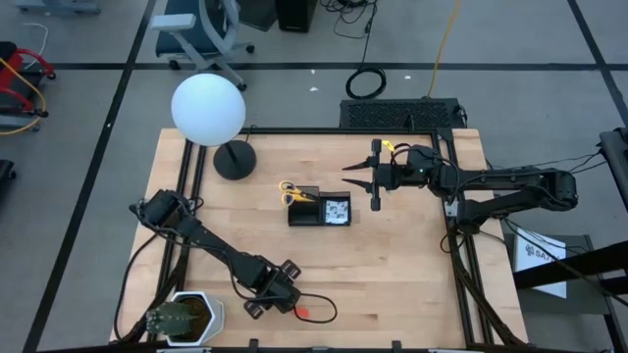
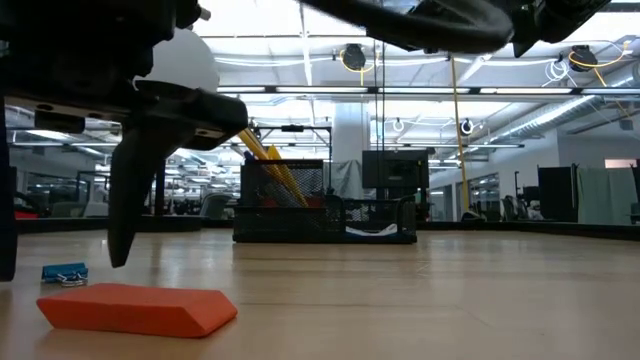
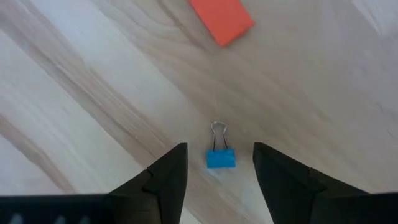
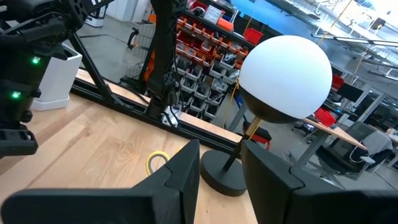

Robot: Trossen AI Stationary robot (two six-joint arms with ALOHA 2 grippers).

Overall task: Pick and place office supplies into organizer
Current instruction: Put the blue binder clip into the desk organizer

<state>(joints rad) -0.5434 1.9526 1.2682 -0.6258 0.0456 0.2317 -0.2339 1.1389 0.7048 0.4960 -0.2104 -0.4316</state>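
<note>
My left gripper (image 3: pixel 216 177) stands open near the table's near edge and points down. A small blue binder clip (image 3: pixel 221 157) lies flat on the wood between its fingers, and neither finger touches it. The red eraser (image 3: pixel 221 20) lies on the table just beyond the clip (image 2: pixel 63 272), toward the right. The black organizer (image 1: pixel 319 210) sits mid-table with the yellow-handled scissors (image 1: pixel 291 191) standing in its left compartment. My right gripper (image 1: pixel 359 176) hovers open and level, right of the organizer, with nothing in it.
A lamp with a white globe (image 1: pixel 208 110) and a round black base (image 1: pixel 235 162) stands at the far left. A white pot with a green plant (image 1: pixel 183 316) sits at the near left corner. A thin black cable (image 1: pixel 322 310) loops beside the eraser (image 1: pixel 302 312).
</note>
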